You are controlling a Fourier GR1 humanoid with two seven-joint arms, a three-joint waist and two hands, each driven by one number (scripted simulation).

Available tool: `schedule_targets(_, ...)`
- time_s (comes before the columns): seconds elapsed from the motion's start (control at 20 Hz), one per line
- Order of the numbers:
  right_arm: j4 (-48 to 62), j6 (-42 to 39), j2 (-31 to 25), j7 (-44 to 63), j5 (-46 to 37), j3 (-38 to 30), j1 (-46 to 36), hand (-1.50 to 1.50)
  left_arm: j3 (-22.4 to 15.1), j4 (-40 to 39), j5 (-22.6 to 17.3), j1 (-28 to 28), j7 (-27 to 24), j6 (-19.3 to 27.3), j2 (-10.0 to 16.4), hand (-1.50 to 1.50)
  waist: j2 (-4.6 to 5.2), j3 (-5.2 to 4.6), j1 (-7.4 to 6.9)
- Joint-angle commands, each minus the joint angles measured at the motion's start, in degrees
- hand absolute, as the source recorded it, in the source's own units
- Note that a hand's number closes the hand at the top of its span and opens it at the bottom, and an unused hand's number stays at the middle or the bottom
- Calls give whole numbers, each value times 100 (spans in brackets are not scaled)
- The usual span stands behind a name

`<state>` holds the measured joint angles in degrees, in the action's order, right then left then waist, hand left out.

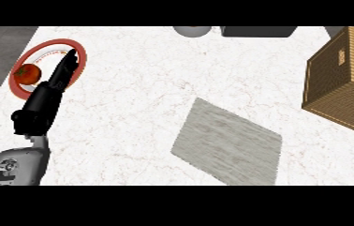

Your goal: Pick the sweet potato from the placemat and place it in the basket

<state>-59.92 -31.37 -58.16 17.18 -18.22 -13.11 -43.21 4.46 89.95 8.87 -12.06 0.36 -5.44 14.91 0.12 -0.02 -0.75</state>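
Note:
The grey placemat (pixel 228 143) lies at the middle of the counter with nothing on it. No sweet potato shows anywhere in the head view. The woven brown basket (pixel 337 77) stands at the right edge, partly cut off, and its inside is hidden. My left hand (pixel 50 91) rises at the far left, open, with straight fingers pointing up across a plate. It holds nothing. My right hand is out of view.
A red-rimmed white plate (pixel 48 42) at the far left carries a red tomato (pixel 26 74), just left of my left hand's fingers. Along the back edge stand a grey round object (pixel 191 31) and a dark box (pixel 259 31).

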Motion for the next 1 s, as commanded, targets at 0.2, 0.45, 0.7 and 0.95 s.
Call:
schedule_targets(0.2,135,-293,-132,-452,-709,554,-34,150,231,-246,-93,-346,106,-151,155,0,1,1,35)
schedule_targets(0.45,527,-758,84,-337,-315,194,-354,-150,289,-323,-65,-48,-301,-144,99,0,-5,-1,35)
schedule_targets(0.7,811,-392,244,-584,-225,-135,-450,-150,151,204,-26,141,8,-140,2,0,-2,3,-26)
schedule_targets(0.95,1032,338,500,56,498,-1174,-822,-150,75,-26,95,-79,73,-57,-58,0,-8,3,51)
